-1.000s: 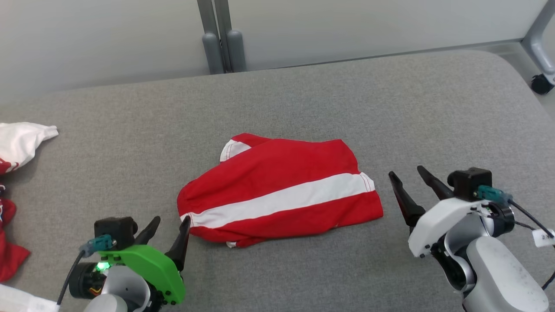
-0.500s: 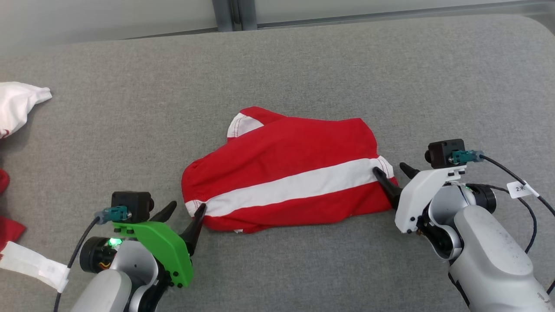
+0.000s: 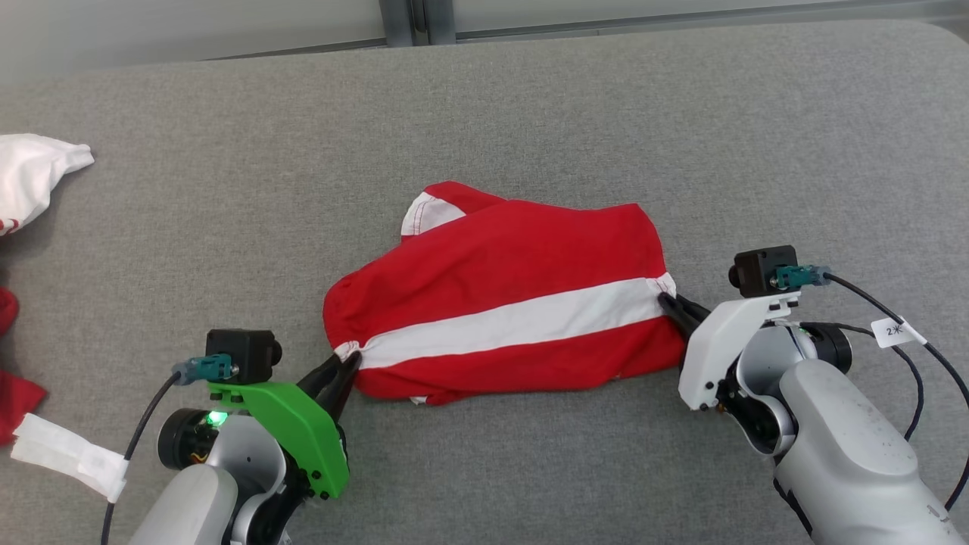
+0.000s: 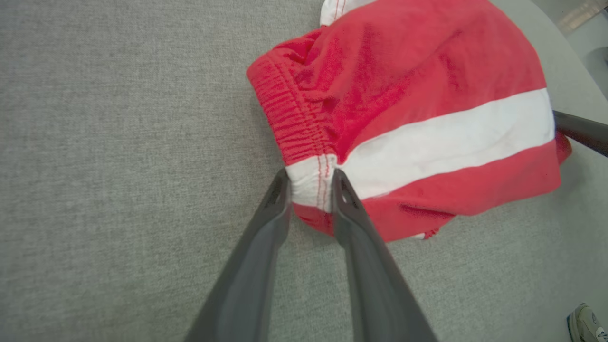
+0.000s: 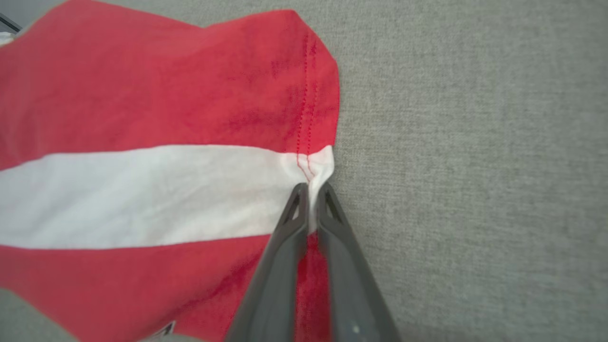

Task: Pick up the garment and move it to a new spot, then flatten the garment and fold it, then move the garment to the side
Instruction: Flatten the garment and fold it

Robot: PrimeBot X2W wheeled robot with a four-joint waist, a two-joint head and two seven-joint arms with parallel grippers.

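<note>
Moved since a second ago: both arms have gone from standing clear of the garment (image 3: 503,303) to its two ends, with jaws drawn together. The head camera has also tipped down.

Head view.
- Risk, as I judge it: raising the two ends unevenly would let the cloth sag or twist. A wide carry to the left could drag it into the white cloth (image 3: 34,174) lying there.
- Position: the garment, red with a white stripe (image 3: 515,325), lies rumpled in the middle of the grey padded table (image 3: 530,106). The left gripper (image 3: 344,363) touches its near-left end and the right gripper (image 3: 670,303) touches its right end.

Left wrist view.
- Risk: I see only a small bunch of cloth taken at the gathered waistband (image 4: 289,123), and it could slip out under load.
- Position: the fingers are closed on the stripe's end, with fabric bulging between them. The rest of the garment spreads up and to the right.

Right wrist view.
- Risk: the bite is thin and sits at the very edge of the stitched hem (image 5: 304,118). I suspect it may hold a single layer, which would leave the other hanging.
- Position: the jaws are almost together, clamped on the stripe's end, and the garment runs off to that view's left.
</note>
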